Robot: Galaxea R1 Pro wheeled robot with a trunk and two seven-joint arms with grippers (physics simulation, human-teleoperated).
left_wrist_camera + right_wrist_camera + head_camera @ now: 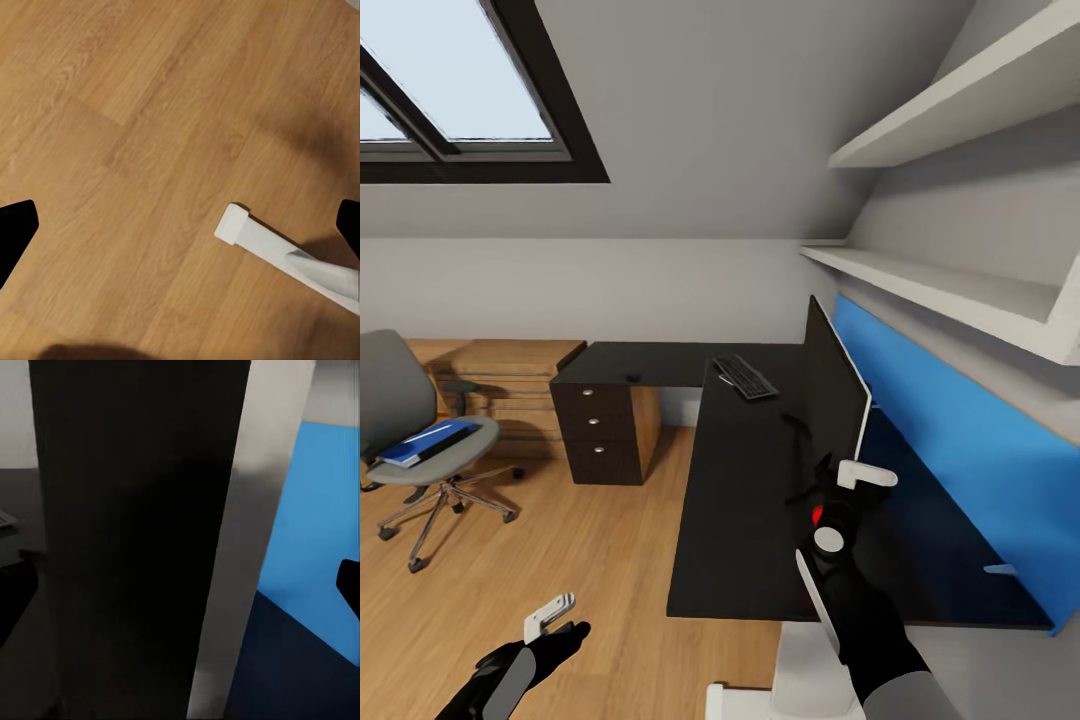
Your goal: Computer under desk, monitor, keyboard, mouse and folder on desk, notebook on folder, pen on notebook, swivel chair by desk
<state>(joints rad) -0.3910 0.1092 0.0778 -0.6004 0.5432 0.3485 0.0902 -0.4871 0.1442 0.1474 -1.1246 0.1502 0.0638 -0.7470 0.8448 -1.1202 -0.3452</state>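
The monitor [836,395] stands edge-on on the black desk [740,520], in front of a blue wall panel. My right gripper [852,476] is open at the monitor's near lower corner, and the screen's edge [150,547] lies between its fingers. The keyboard [745,377] lies further back beside the monitor, and the small mouse [630,377] sits on the desk's far wing. At the left the swivel chair [400,400] carries the blue folder [428,440] on its seat. My left gripper [560,622] hangs open over the floor [150,112]. The computer and notebook are out of view.
Black drawers [598,432] sit under the desk's far wing, with low oak shelving [500,385] beside them. The desk's white pedestal [800,670] and its foot [259,240] stand close to my base. Two white wall shelves [960,290] overhang the desk. Wood floor [590,560] lies between chair and desk.
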